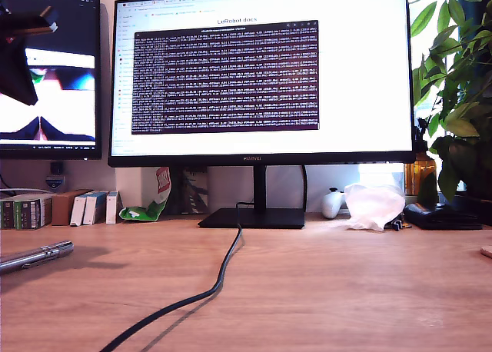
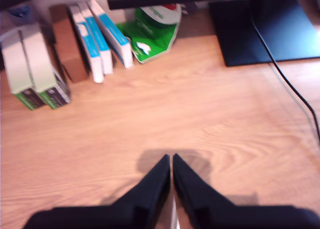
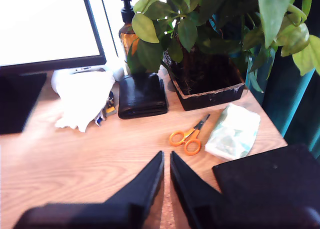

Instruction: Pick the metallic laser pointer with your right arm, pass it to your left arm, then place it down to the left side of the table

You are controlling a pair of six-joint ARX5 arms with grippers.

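1 laser pointer [image 1: 36, 256] on table [image 1: 323, 290], 2 grippers [image 2: 171, 161] [image 3: 166, 159] closed

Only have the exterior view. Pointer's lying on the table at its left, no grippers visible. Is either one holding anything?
Observer: No. My first gripper is shut on nothing, above bare table near the small boxes.
Operator: Second one?
Observer: My second gripper is also shut and empty, with orange scissors lying just ahead of it.
Operator: Pointer in either wrist view?
Observer: No. The metallic laser pointer shows only in the exterior view.
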